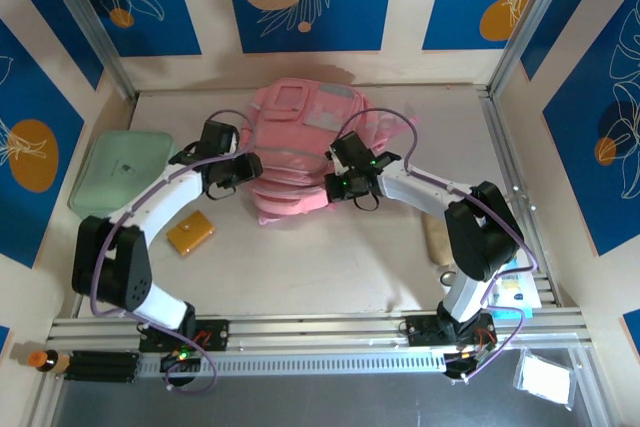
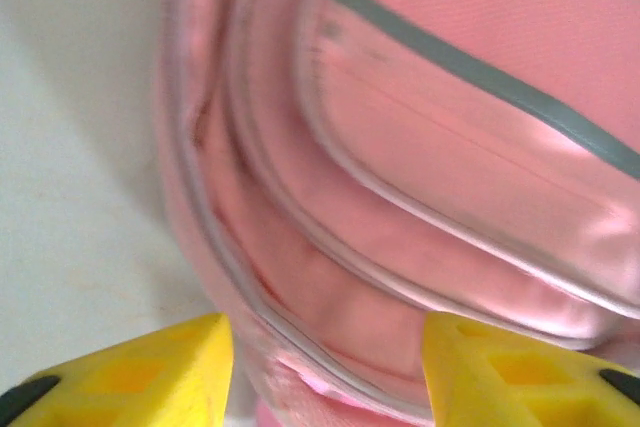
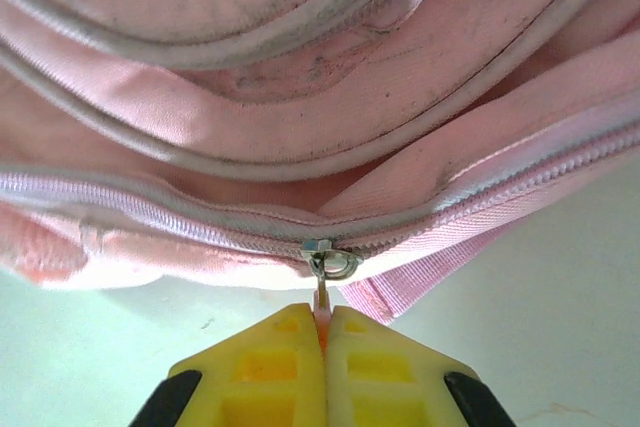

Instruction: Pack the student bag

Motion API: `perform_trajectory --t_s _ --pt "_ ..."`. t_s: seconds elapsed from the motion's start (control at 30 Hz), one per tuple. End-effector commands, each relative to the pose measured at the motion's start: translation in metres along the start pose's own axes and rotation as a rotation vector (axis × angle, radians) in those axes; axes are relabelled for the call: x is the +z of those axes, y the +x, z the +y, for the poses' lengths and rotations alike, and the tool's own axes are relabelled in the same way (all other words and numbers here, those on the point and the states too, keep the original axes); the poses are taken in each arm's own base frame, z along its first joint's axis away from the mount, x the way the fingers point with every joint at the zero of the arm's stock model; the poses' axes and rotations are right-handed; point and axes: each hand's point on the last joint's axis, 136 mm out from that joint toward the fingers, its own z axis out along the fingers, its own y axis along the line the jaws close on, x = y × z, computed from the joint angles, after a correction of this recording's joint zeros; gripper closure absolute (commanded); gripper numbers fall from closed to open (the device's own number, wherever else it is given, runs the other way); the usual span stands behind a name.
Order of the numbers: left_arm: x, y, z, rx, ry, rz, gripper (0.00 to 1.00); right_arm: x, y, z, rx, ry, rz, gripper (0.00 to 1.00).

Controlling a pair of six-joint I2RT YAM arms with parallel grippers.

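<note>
The student bag [image 1: 300,137], a soft pink backpack with grey patches, lies in the middle of the table between both arms. My left gripper [image 1: 245,167] is at its left edge. In the left wrist view the yellow fingers [image 2: 160,367] stand apart and open, with the bag's piped seam [image 2: 300,247] bulging between them, unclamped. My right gripper [image 1: 335,182] is at the bag's near right edge. There the fingertips [image 3: 325,322] are shut on the pink zipper pull [image 3: 322,297], which hangs from a metal slider [image 3: 330,259] on the bag's zip.
A mint-green case [image 1: 120,172] lies at the left wall. A small orange box [image 1: 190,232] sits near the left arm. A tan wooden object [image 1: 436,237] and a blue-white pack [image 1: 515,287] lie at the right. Bare tabletop spreads in front of the bag.
</note>
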Motion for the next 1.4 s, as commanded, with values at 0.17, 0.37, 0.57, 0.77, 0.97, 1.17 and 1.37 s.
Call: perform_trajectory --t_s 0.17,0.37,0.57,0.77,0.97,1.17,1.37 --pt "0.002 0.042 -0.077 0.587 0.187 0.058 0.4 -0.01 0.002 0.011 0.021 -0.126 0.001 1.0" --pt "0.028 0.073 -0.107 0.915 0.239 0.107 0.39 -0.024 0.002 0.005 0.066 -0.179 -0.027 1.0" --pt "0.039 0.066 -0.115 1.008 0.236 0.127 0.38 -0.029 0.007 0.007 0.079 -0.243 -0.032 1.0" --pt "0.052 0.079 -0.113 1.045 0.259 0.219 0.39 -0.025 0.009 0.002 0.099 -0.239 -0.032 1.0" --pt "0.054 0.094 -0.112 1.045 0.308 0.287 0.46 -0.025 0.01 -0.003 0.11 -0.228 -0.032 1.0" --pt "0.06 0.104 -0.109 1.042 0.325 0.338 0.55 -0.025 0.01 -0.006 0.125 -0.226 -0.033 1.0" --pt "0.063 0.104 -0.116 1.054 0.361 0.337 0.67 -0.024 0.01 -0.009 0.128 -0.225 -0.034 1.0"
